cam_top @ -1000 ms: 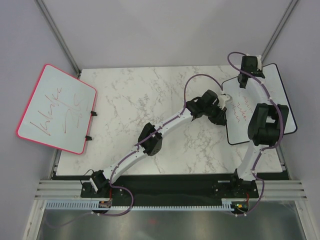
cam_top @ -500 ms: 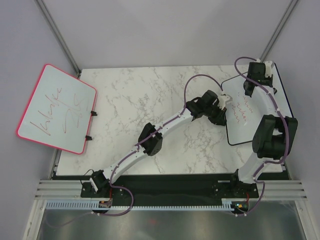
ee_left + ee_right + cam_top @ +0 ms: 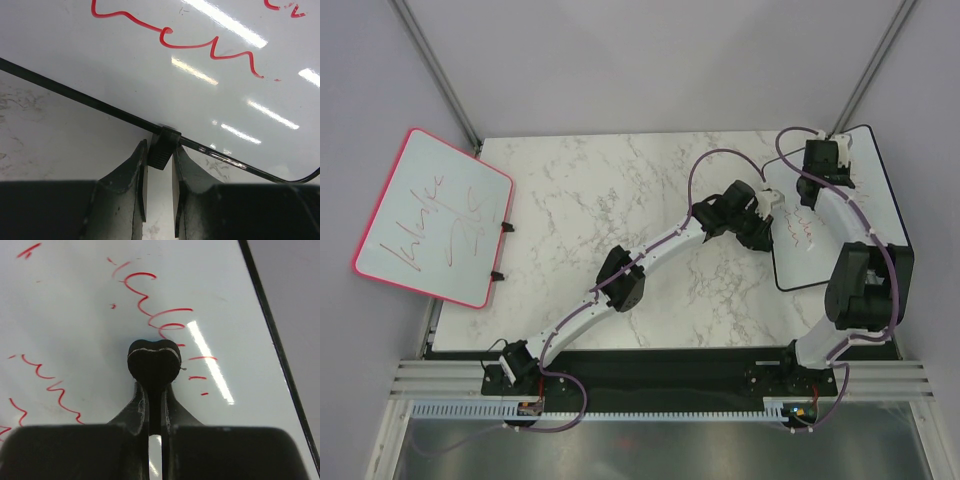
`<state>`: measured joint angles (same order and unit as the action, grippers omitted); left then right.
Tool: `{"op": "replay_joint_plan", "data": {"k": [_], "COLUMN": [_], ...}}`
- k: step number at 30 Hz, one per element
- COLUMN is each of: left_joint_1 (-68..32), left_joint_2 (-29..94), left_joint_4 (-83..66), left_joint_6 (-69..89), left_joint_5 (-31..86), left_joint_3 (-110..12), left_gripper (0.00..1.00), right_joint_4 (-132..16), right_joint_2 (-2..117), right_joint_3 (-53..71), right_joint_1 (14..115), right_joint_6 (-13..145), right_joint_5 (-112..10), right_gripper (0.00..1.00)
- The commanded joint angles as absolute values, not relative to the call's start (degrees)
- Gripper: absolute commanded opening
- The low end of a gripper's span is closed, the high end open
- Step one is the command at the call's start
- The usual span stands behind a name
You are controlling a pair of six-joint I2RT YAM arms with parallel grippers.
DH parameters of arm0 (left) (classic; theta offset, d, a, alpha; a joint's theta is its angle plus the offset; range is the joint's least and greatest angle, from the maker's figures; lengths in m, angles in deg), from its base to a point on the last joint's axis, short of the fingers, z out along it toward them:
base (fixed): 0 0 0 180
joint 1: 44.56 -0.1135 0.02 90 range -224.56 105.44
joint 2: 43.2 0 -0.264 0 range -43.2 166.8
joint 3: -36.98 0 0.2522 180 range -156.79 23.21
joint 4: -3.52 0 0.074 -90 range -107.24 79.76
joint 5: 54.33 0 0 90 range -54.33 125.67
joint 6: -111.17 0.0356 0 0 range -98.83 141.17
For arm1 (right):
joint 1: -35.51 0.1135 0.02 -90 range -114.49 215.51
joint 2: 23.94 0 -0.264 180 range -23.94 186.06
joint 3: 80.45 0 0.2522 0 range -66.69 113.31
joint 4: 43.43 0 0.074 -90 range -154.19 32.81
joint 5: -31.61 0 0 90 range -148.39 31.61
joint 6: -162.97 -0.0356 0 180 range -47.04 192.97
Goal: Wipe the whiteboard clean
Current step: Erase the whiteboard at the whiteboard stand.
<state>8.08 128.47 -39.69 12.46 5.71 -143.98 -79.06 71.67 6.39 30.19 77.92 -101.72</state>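
The whiteboard (image 3: 876, 195) lies at the table's right side, black-framed, with orange-red handwriting (image 3: 150, 295) on its white face (image 3: 150, 65). My left gripper (image 3: 767, 203) is at the board's left edge. In the left wrist view it (image 3: 160, 150) is shut on a small black tab (image 3: 163, 146) that sticks out from the frame. My right gripper (image 3: 816, 172) hangs over the board's far part. In the right wrist view it (image 3: 155, 386) is shut on a black heart-shaped eraser (image 3: 153, 361) that rests on the white face (image 3: 75, 315) amid the writing.
A pink-framed whiteboard (image 3: 435, 215) with red scribbles juts off the marble table's (image 3: 620, 230) left edge. Metal posts rise at both far corners. The right arm's elbow (image 3: 865, 285) stands over the black-framed board's near end.
The right gripper with the eraser swept right across the board's far end, then came back left and slightly nearer. The left arm has not moved.
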Motion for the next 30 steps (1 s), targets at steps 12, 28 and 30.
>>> {"op": "replay_joint_plan", "data": {"k": [12,28,30], "left_joint_1": [7.29,7.47,7.56], "left_joint_2": [129.59,129.68,129.68], "left_joint_4": [-44.08,-44.17,-44.17], "left_joint_6": [7.63,7.81,7.89], "left_joint_5": [8.60,8.77,8.86], "left_joint_3": [-145.10,-145.27,-145.18], "left_gripper": [0.02,0.02,0.02], "right_joint_4": [-78.20,-80.92,-80.57], "right_joint_2": [66.41,59.30,56.41], "right_joint_3": [2.75,-4.11,-5.25], "right_joint_1": [24.08,26.12,24.79], "right_joint_6": [73.67,68.49,67.17], "right_joint_5": [-100.75,-100.75,-100.31], "right_gripper": [0.00,0.00,0.00]}}
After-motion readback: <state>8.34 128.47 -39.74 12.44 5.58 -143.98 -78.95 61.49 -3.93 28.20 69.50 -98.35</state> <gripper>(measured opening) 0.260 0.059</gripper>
